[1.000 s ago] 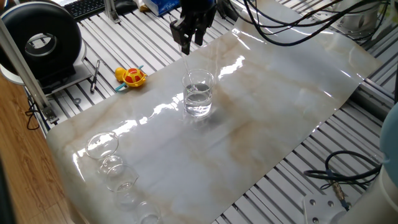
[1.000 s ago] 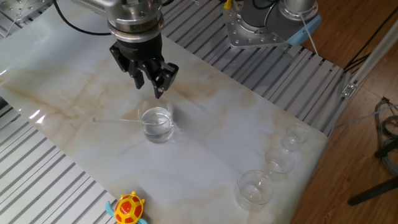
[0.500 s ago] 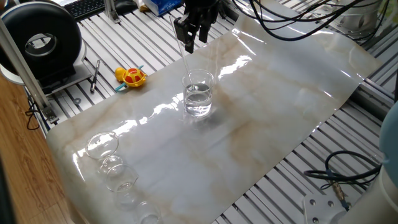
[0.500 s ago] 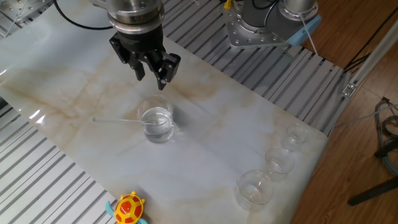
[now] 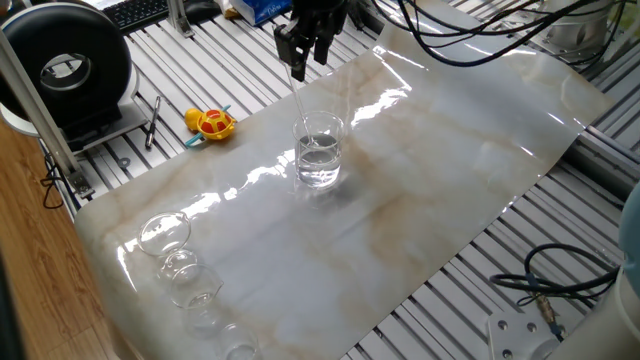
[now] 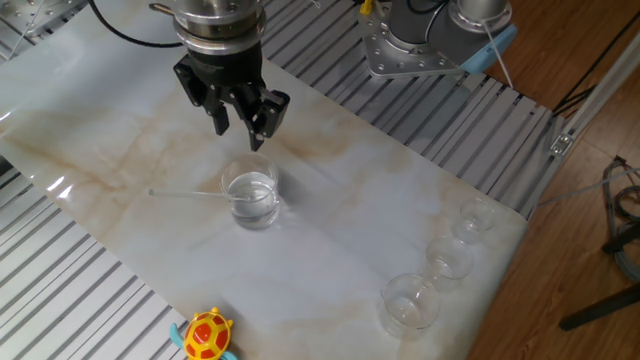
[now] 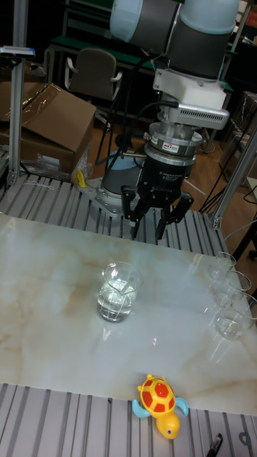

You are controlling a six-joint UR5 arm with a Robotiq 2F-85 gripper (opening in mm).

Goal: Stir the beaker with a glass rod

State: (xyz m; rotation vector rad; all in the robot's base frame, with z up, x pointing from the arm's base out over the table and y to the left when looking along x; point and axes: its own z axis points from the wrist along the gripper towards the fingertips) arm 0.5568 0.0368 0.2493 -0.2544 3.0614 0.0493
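Tall fixed view: gripper (image 7: 155, 226) above and just behind beaker (image 7: 118, 291), fingers spread, nothing between them. Beaker mid-sheet, part full of clear liquid. Other fixed view: glass rod (image 6: 190, 194) running left from the beaker, one end at the glass; cannot tell whether flat on the sheet or leaning inside. Likely step: rising away from the rod, hand open. Best to keep the fingers open and lift straight, well clear of the free end and the rim.
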